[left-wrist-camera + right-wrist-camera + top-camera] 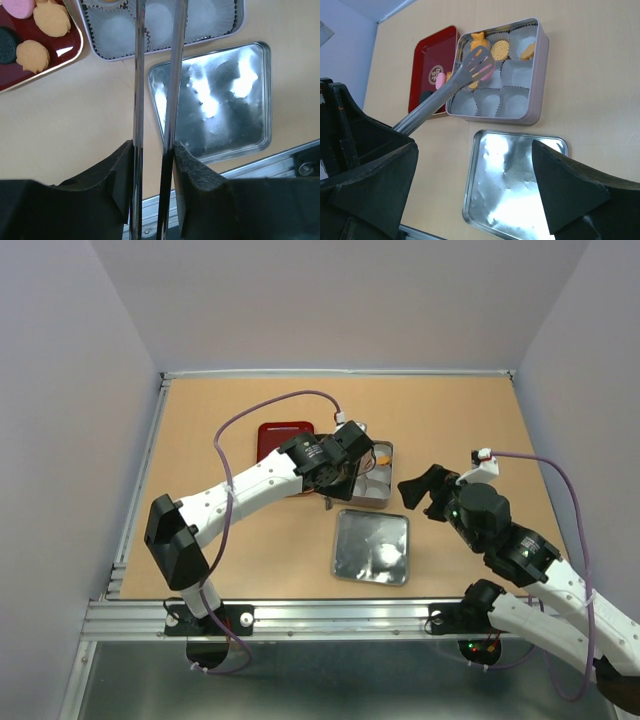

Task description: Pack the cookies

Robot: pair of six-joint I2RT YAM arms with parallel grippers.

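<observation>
Left gripper (154,165) is clamped on tongs (451,86), their tip over the tin (542,65). At least 3 cookies (500,48) sit in its paper cups (512,102); most are bare (more lie on the red tray (432,47)). Right gripper (475,160) hangs spread to the right of the tin. Early going, I judge.

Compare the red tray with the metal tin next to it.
The red tray is glossy dark red; the metal tin is dull silver. The tray is shallow; the tin has taller walls. The tin is filled with white paper cups, a few holding cookies; the tray has no cups, and its cookies lie loose. Both are rectangular with rounded corners and sit side by side.
</observation>
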